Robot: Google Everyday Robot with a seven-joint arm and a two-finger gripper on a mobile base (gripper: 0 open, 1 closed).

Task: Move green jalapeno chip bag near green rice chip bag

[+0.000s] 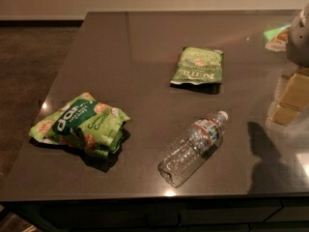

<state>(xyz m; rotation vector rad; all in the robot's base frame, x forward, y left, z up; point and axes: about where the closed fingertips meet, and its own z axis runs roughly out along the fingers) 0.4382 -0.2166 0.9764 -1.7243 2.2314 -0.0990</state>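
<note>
Counter (120, 42): dark, glossy, viewed from the front edge.

Item 1, green rice chip bag (79, 124): near front-left corner, set back a little from both edges. Puffy, bright green w/ dark band, white lettering face up. Lay flat, long side running roughly left-right.

Item 2, plastic water bottle (194, 148): clear, on its side near front edge, approx. centre. White cap pointed toward back-right, base toward front-left. Well apart from item 1, no contact.

Item 3, green jalapeno chip bag (198, 65): pale olive, flat, crinkled, small orange-red mark on face. Lay mid-counter toward the back edge, behind the bottle w/ a clear gap. Well apart from the rice chip bag, diagonally back-right of it. Nothing touched it.

Item 4, green and orange packet (276, 36): near back-right corner, partly hidden, type not determined.

Tan blocks (289, 98) at right edge: the claw's fingers.

Claw (300, 40): grey, only partly in view at right edge, above the back-right area, just beside item 4. Well apart from the jalapeno bag. Spread or pressed together: cannot tell.
</note>
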